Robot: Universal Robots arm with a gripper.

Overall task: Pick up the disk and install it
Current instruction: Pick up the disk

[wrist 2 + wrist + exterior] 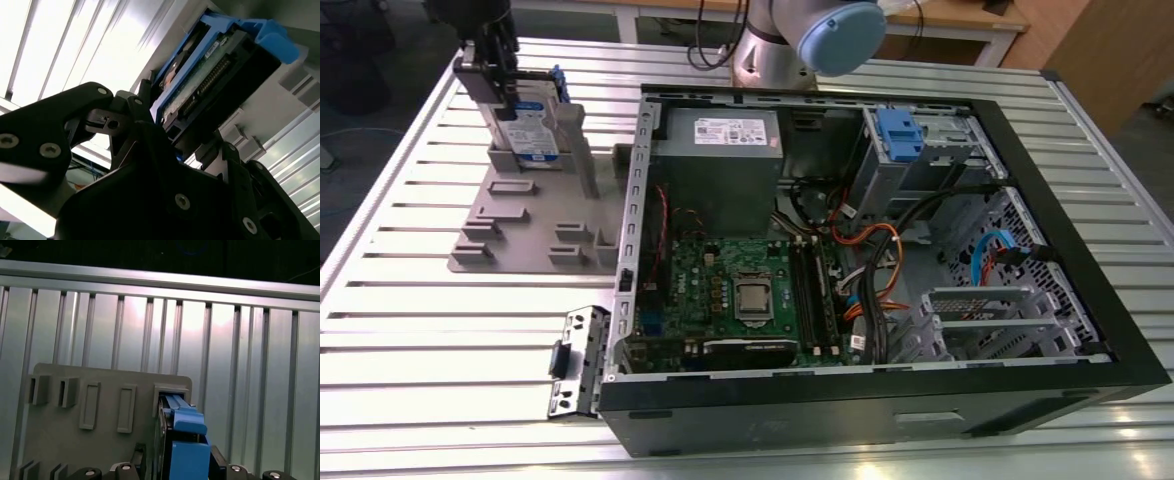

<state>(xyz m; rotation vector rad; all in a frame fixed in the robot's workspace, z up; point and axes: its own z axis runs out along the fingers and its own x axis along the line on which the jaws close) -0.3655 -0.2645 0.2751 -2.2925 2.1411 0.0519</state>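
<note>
Lifting the disk (534, 130) askew could jam it in the rack (520, 235) slot (gripper (518, 95) fingers are part open around its sides).

Labels on the disk (534, 130) and grey box (718, 180): nothing legible.

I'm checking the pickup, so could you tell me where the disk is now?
At the exterior view's upper left, the disk stands upright in the grey rack beside the case, between the end effector's open fingers.
</note>
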